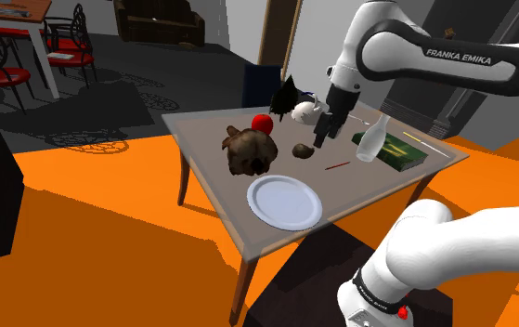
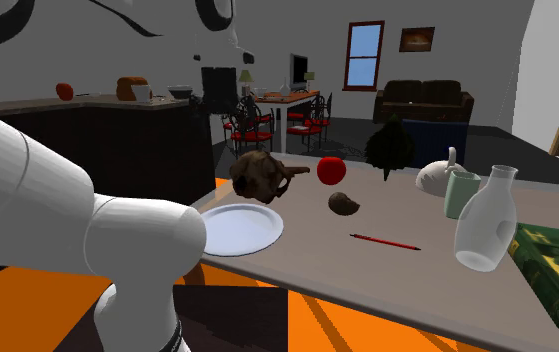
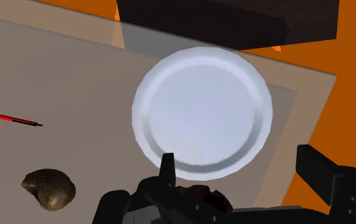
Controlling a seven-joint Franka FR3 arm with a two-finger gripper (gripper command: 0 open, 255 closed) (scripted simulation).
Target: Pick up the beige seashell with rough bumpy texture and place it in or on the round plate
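The seashell [image 1: 251, 151] is a large brown bumpy lump with a pointed end, lying on the table beside the red ball. In the second exterior view the seashell [image 2: 258, 176] sits just behind the plate. The round white plate [image 1: 285, 201] lies near the table's front edge and is bare. My black gripper [image 1: 325, 139] hangs above the table, off to the shoulder view's right of the shell and apart from it. In the wrist view the gripper [image 3: 237, 156] is open over the plate [image 3: 202, 118], with nothing between its fingers. A brown part of the shell [image 3: 199, 191] shows low between them.
A small brown lump [image 1: 304, 150] and a red pencil [image 1: 337, 166] lie mid-table. A red ball [image 1: 263, 124], a black figure [image 1: 288, 96] and a white pot [image 1: 305, 112] stand behind. A glass bottle [image 1: 371, 141] and green book [image 1: 401, 150] sit towards the shoulder view's right.
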